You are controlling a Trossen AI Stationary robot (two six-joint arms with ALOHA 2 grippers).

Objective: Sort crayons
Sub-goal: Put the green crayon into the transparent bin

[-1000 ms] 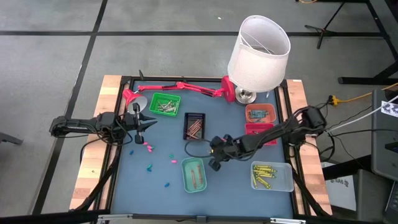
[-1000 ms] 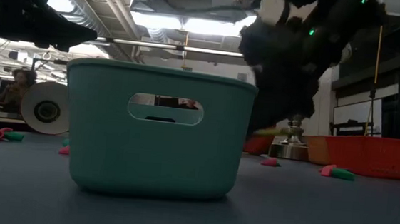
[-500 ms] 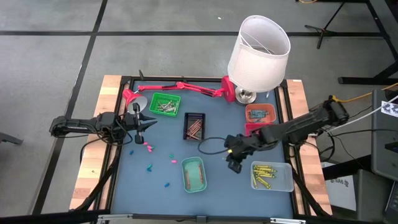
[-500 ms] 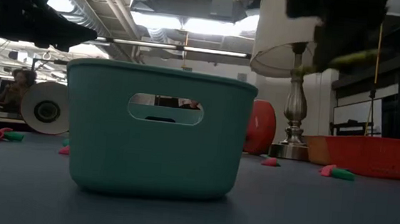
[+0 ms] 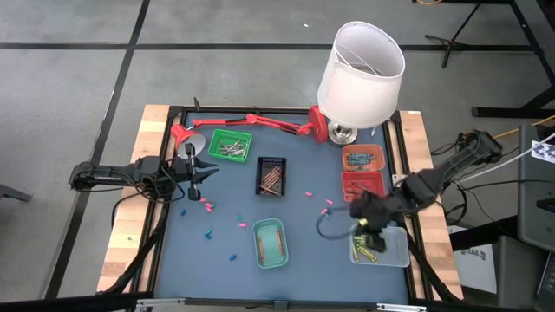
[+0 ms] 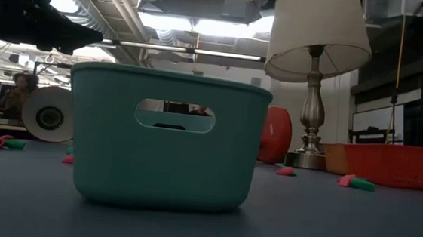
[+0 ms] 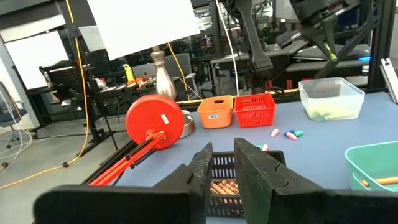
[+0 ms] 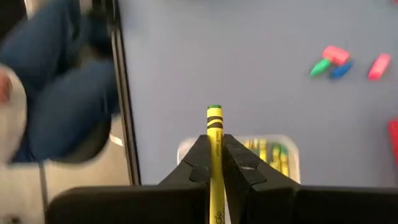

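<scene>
My right gripper (image 5: pixel 368 227) hangs over the clear tray (image 5: pixel 392 251) of yellow crayons at the table's near right, shut on a yellow crayon (image 8: pixel 214 130). The tray shows below its fingertips in the right wrist view (image 8: pixel 292 149). Loose pink and teal erasers lie flat on the blue mat, some at the left (image 5: pixel 205 204) and some mid-table (image 5: pixel 326 208). At the table's left, my left gripper (image 5: pixel 208 171) waits, pointing level toward the black tray (image 7: pixel 224 180). Its fingers (image 7: pixel 205 168) stand a narrow gap apart with nothing between them. My right gripper pinches the yellow crayon between its two fingers, on the shaft just below its banded end (image 8: pixel 215 144). The crayon lies along the fingers, and that end (image 8: pixel 214 115) sticks out past the fingertips. The fingers slant down. The crayon is lifted clear above the clear tray.
Sorting trays stand on the mat: green (image 5: pixel 230 146), black (image 5: pixel 271 176), teal (image 5: pixel 270 243), orange (image 5: pixel 362 159) and red (image 5: pixel 362 184). A red desk lamp (image 5: pixel 251 121) lies along the far edge, beside a table lamp with a white shade (image 5: pixel 361 62).
My right gripper has risen from beside the teal tray and swung toward the table's right edge, tipping further down, with the yellow crayon still in its fingers. It now hangs over the clear tray and has left the low view.
</scene>
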